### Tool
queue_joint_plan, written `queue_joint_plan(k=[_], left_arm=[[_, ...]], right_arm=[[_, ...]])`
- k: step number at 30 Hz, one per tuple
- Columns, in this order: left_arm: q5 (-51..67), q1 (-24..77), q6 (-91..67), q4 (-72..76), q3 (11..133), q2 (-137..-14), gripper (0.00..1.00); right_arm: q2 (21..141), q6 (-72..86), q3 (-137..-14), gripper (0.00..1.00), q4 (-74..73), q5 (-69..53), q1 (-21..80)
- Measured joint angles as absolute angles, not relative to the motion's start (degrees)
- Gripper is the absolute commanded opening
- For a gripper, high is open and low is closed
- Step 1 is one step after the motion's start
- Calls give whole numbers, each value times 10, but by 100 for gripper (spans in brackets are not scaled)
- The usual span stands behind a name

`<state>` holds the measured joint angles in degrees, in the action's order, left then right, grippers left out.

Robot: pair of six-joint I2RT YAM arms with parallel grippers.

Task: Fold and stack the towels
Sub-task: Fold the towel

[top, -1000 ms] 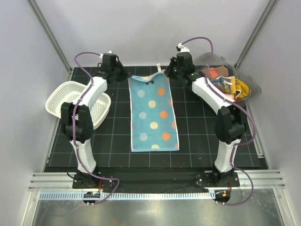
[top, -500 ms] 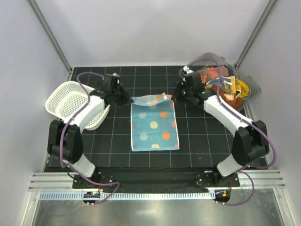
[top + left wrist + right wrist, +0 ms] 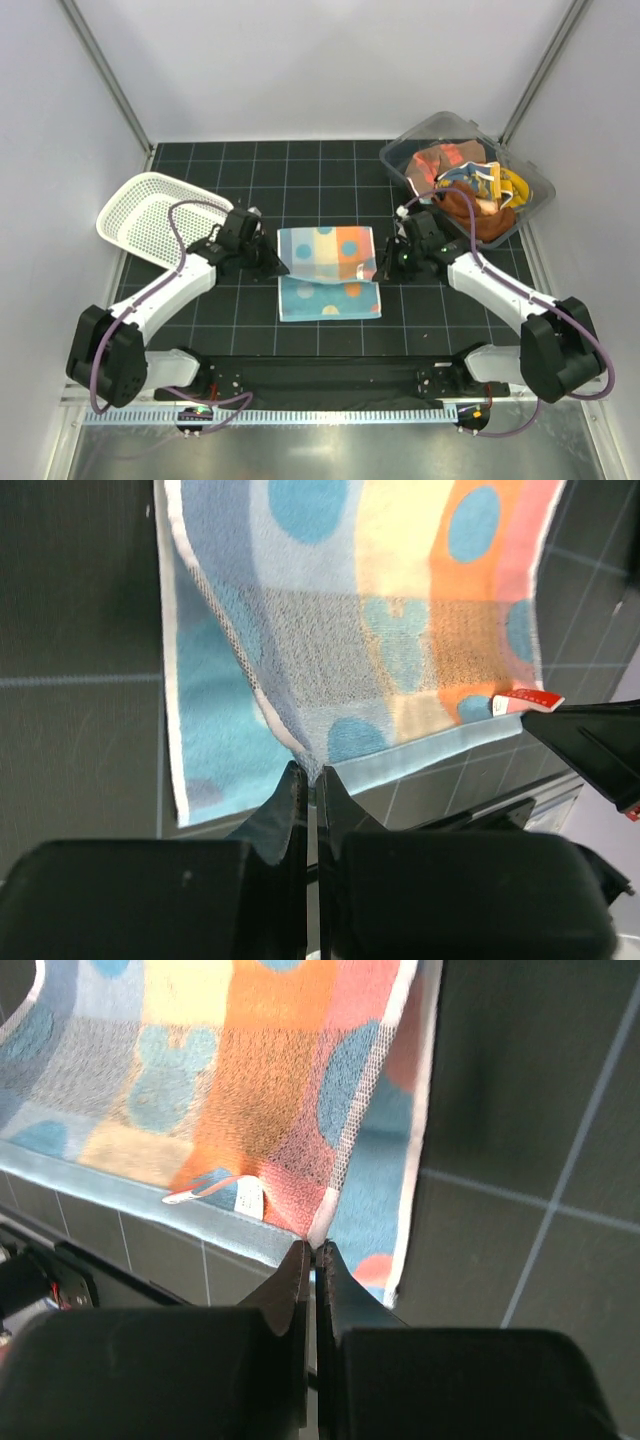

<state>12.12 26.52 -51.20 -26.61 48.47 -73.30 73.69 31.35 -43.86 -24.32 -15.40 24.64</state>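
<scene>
One spotted towel [image 3: 330, 255], fold running left-right, pinched at both corners.

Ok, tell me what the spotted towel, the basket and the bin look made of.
The spotted towel: terry cloth, matte; fuzzy looped nap shows in the wrist views. The basket: likely moulded white plastic, an even open mesh. The bin: clear glossy plastic, probably; towels show through its walls.

towel [image 3: 327, 271] lies centre, basket [image 3: 150, 205] left, bin [image 3: 436, 133] right behind.
</scene>
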Motion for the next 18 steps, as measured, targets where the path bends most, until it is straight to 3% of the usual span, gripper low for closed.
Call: queue_joint_plan(k=[18], left_arm=[[83, 322, -547, -289, 389, -656, 0]], right_arm=[[651, 351, -341, 1, -236, -149, 304]])
